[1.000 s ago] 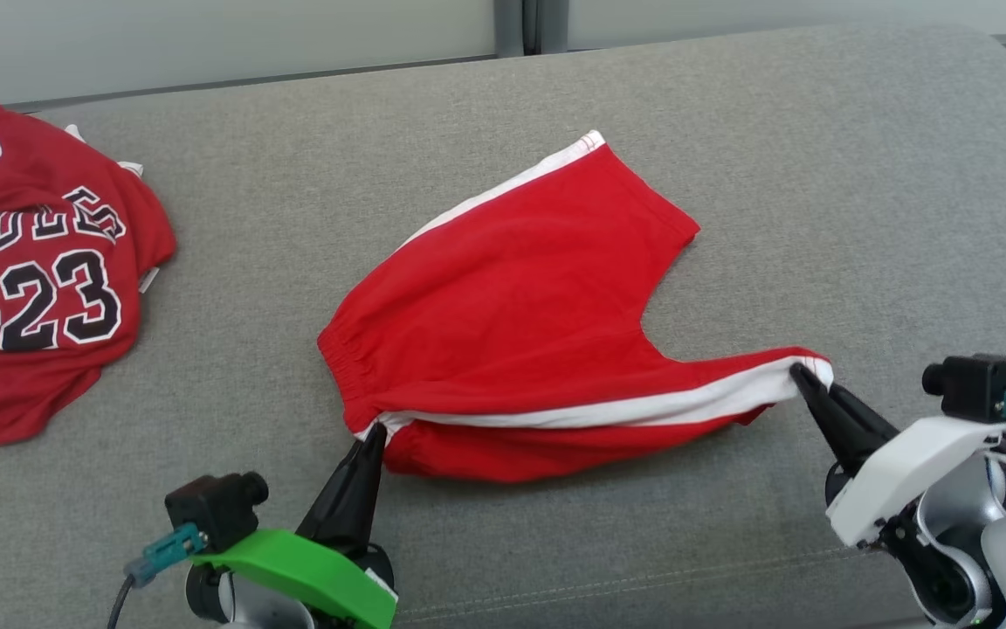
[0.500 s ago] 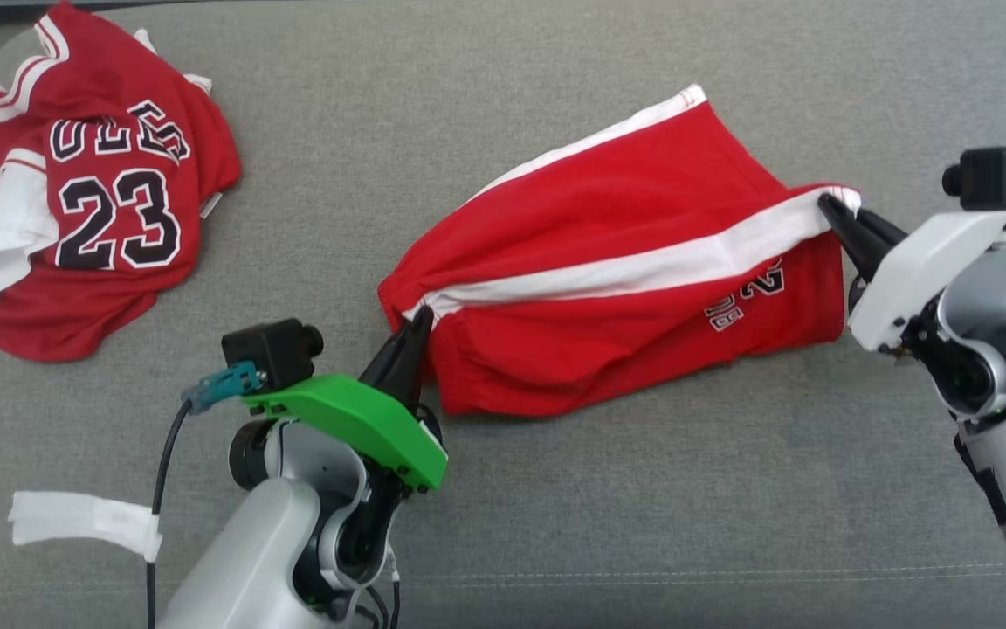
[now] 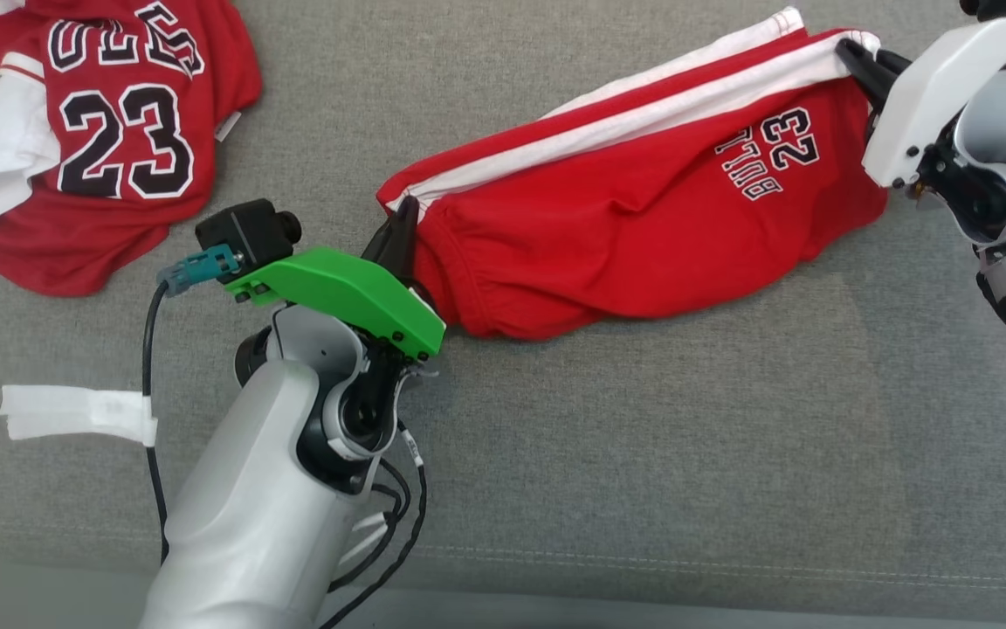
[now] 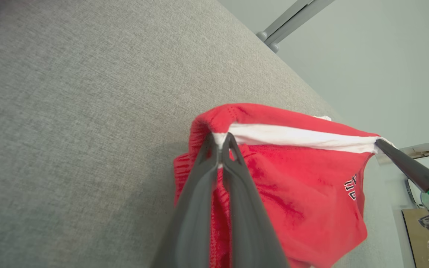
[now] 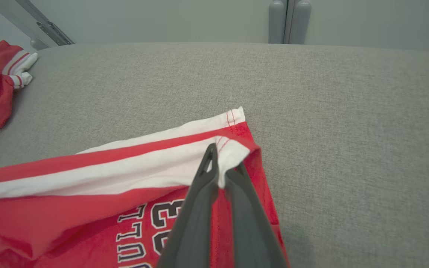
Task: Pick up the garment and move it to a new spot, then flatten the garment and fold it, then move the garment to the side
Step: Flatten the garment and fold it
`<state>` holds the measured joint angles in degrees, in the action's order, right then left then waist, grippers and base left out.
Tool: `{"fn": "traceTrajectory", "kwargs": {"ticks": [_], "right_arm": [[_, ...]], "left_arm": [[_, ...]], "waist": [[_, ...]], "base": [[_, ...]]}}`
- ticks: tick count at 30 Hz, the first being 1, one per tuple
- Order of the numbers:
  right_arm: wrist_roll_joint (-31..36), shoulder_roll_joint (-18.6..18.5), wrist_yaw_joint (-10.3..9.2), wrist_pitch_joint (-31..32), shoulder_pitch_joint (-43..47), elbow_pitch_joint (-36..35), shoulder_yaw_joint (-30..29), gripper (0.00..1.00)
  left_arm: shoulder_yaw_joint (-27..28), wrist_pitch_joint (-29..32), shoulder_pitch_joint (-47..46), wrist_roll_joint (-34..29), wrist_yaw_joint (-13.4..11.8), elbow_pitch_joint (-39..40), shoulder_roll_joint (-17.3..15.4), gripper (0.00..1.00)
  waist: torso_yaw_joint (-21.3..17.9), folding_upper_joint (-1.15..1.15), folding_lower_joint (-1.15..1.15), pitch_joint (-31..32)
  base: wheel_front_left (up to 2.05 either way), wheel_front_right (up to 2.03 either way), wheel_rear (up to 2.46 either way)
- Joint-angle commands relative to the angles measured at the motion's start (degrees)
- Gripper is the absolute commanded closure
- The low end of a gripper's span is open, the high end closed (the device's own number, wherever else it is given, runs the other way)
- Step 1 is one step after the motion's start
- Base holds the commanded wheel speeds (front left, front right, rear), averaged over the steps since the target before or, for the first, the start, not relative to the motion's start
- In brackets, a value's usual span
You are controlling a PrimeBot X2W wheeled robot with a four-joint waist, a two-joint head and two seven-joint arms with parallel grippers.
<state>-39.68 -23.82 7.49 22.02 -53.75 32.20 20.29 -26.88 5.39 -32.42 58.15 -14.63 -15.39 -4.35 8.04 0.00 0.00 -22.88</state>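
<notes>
Underneath lies a grey woven cushion (image 3: 643, 437), and behind it stands a pale grey-green wall (image 5: 162, 18). Red shorts (image 3: 643, 218) with white side stripes are stretched between the two grippers over the cushion's middle and right part, the far leg lying flat on the fabric. In the head view their long axis runs from lower left to upper right, waistband at the left and leg hem at the right. The left gripper (image 3: 404, 214) is clenched on the waistband end of a stripe. The right gripper (image 3: 852, 52) pinches the hem corner. A crumpled red jersey (image 3: 93, 131) lies well apart, far left.
</notes>
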Motion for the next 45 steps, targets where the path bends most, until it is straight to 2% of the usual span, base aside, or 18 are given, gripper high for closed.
{"fn": "traceTrajectory", "kwargs": {"ticks": [1,12,23,24,25,26,27,28,29,30,39,45], "right_arm": [[-0.5,-0.3,0.00,-0.2,-1.7,1.3,0.9,1.00],[-4.5,-1.7,0.00,-1.6,-10.4,9.4,9.5,1.00],[-7.9,-3.2,0.00,-6.0,-15.4,14.4,16.9,1.00],[-8.0,-3.3,0.00,-6.6,-15.7,14.9,17.4,0.85],[-8.1,-3.4,-0.01,-7.3,-16.1,15.4,17.9,0.63],[-8.1,-3.4,-0.01,-7.3,-16.1,15.4,17.9,0.63],[-8.2,-3.3,0.00,-7.8,-16.4,15.9,18.4,0.00],[-8.3,-3.1,0.00,-8.3,-16.7,16.3,18.9,0.00],[-8.5,-3.1,0.00,-8.8,-17.0,16.8,19.4,0.00],[-8.7,-3.0,0.00,-9.1,-17.3,17.1,19.9,0.00],[-12.9,-5.2,0.00,-9.4,-17.5,16.7,24.7,0.00],[-16.6,-8.3,0.00,-10.9,-15.0,14.3,27.8,0.00]], "left_arm": [[0.2,-0.5,-1.8,0.3,0.1,-0.8,0.2,1.00],[-1.0,-1.2,-7.1,2.2,1.8,-6.0,1.1,1.00],[-3.1,-1.9,-8.7,3.1,2.0,-6.7,1.3,1.00],[-3.5,-2.0,-8.9,2.5,2.0,-6.8,1.3,1.00],[-3.8,-2.1,-9.0,2.3,1.9,-6.8,1.3,1.00],[-3.8,-2.1,-9.0,2.3,1.9,-6.8,1.3,1.00],[-4.0,-2.1,-9.1,2.0,1.8,-6.9,1.2,0.89],[-4.2,-2.1,-9.2,1.6,1.8,-6.8,1.1,0.65],[-4.4,-2.1,-9.5,1.1,1.8,-6.7,0.7,0.51],[-4.7,-2.1,-9.6,0.7,1.8,-6.5,0.3,0.00],[-7.4,-0.7,-7.4,-2.3,1.1,-3.4,-3.7,0.00],[-7.8,-1.1,-2.8,-2.9,0.0,2.4,-6.4,0.00]], "waist": [[1.5,0.00,0.00,-2.7],[2.2,0.00,0.00,-4.9],[3.2,0.00,0.00,-5.4],[3.3,0.00,0.00,-5.4],[3.3,0.00,0.00,-5.4],[3.3,0.00,0.00,-5.4],[3.3,0.00,0.00,-5.4],[3.3,0.00,0.00,-5.3],[3.3,0.00,0.00,-5.3],[3.3,0.00,0.00,-5.2],[2.7,0.00,0.00,-3.6],[1.5,0.00,0.00,-1.6]], "base": [[0.00,0.00,0.00],[0.00,0.00,0.00],[0.00,0.00,0.00],[0.00,0.00,0.00],[0.00,0.00,0.00],[0.00,0.00,0.00],[0.00,0.00,0.00],[0.00,0.00,0.00],[0.00,0.00,0.00],[0.00,0.00,0.00],[0.00,0.00,0.00],[0.00,0.00,0.00]]}}
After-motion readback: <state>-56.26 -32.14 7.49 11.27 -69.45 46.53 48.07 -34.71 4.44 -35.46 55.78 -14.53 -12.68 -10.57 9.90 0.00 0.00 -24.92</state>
